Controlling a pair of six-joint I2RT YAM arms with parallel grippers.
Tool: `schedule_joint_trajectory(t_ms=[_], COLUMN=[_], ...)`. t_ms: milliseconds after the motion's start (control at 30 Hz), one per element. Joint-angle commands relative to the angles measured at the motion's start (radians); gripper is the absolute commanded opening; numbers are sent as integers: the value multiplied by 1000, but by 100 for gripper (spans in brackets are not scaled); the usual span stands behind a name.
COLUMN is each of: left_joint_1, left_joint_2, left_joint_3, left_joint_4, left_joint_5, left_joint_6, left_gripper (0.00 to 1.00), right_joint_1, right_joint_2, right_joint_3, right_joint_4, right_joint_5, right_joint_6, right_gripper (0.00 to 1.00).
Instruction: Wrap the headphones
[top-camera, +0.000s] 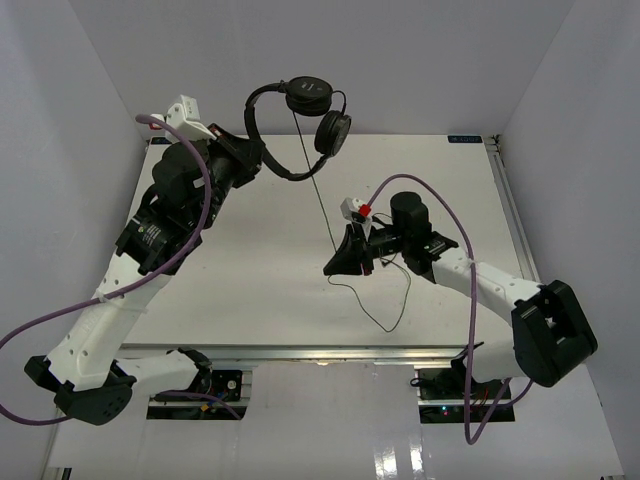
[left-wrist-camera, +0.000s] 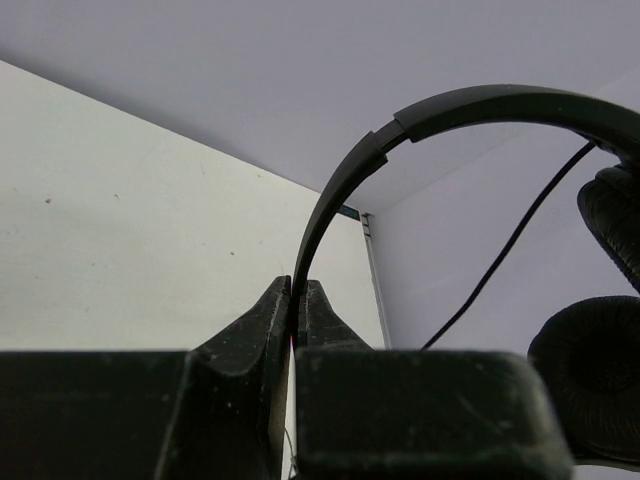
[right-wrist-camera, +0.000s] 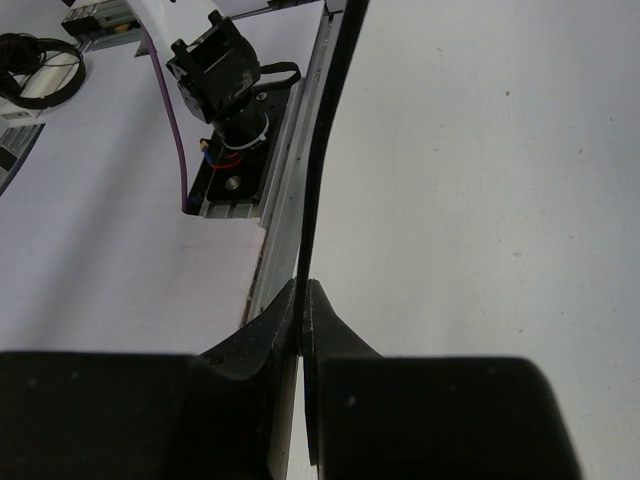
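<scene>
The black headphones (top-camera: 308, 95) hang in the air over the far left of the table. My left gripper (top-camera: 260, 152) is shut on their thin headband (left-wrist-camera: 340, 180), which rises from between the fingers (left-wrist-camera: 297, 290). Both round ear cups (left-wrist-camera: 590, 370) hang to the right of it. The thin black cord (top-camera: 322, 200) runs taut from the cups down to my right gripper (top-camera: 332, 266), low over the table's middle. In the right wrist view that gripper (right-wrist-camera: 303, 290) is shut on the cord (right-wrist-camera: 320, 150). The cord's loose tail (top-camera: 390, 325) lies on the table toward the near edge.
The white table (top-camera: 250, 270) has a metal rail (top-camera: 505, 200) along its right side and white walls around it. Thick purple cables (top-camera: 205, 215) loop over both arms. The table's near edge rail (right-wrist-camera: 285, 190) and a black motor block (right-wrist-camera: 215, 70) show in the right wrist view.
</scene>
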Motion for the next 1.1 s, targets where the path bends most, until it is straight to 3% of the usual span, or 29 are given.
schedule_joint_trajectory(t_ms=[0, 167, 400, 667, 867, 1067], left_joint_1=[-4, -2, 7, 10, 12, 12], left_joint_2=[-39, -22, 50, 165, 184, 197], left_joint_3=[6, -7, -68, -139, -230, -314], left_joint_4=[51, 38, 30, 18, 33, 64], left_joint_5=[-164, -267, -328, -291, -250, -102], left_joint_6=[51, 145, 300, 345, 329, 336], left_gripper=[0, 0, 0, 0, 0, 0], right_joint_1=[23, 56, 98, 111, 115, 116], right_joint_2=[-73, -143, -171, -162, -192, -221], right_joint_3=[70, 182, 350, 467, 520, 491], right_joint_4=[-238, -572, -806, -890, -868, -811], right_joint_5=[90, 296, 612, 902, 987, 1044], right_joint_6=[-175, -436, -747, -989, -1073, -1108], right_gripper=[8, 8, 8, 8, 8, 8])
